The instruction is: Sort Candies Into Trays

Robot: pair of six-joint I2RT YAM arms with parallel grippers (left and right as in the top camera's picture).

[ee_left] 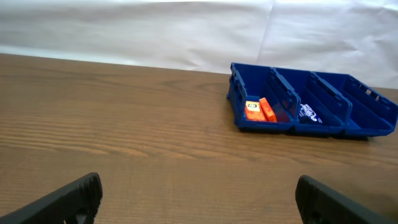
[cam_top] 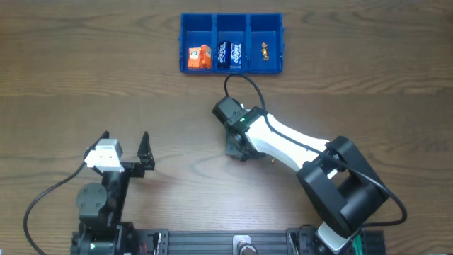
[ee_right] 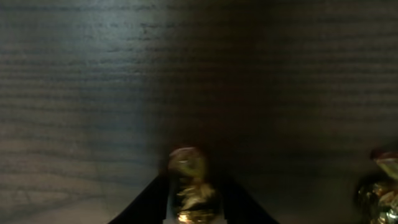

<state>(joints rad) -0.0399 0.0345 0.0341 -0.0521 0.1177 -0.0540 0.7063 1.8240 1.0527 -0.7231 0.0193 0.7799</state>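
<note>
Loose candy (ee_right: 379, 190) beside gripped candy (ee_right: 188, 177).

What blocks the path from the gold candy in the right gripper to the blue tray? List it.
Nothing visible does. The gold candy sits in the right gripper at the table; bare table lies between it and the blue tray, crossed only by that arm's own cable.

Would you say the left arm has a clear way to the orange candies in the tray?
Probably yes: its pincer is open, bare table lies between it and the tray, and the orange candies lie uncovered in its end compartment.
</note>
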